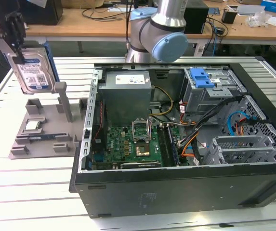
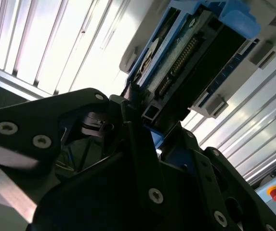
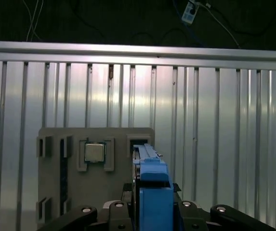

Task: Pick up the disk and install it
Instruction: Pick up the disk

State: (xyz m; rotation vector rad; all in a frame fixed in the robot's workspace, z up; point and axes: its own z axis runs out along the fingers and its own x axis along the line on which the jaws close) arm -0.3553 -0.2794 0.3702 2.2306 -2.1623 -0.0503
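While tool [image 1: 18, 48] clamps disk [image 1: 34, 73] | disk's top edge hidden behind tool

The slatted metal worktop [image 1: 27, 192] carries an open computer case [image 1: 176, 195] (side panel off) — a grey fixture plate [image 1: 51, 144] lies just beside the case.
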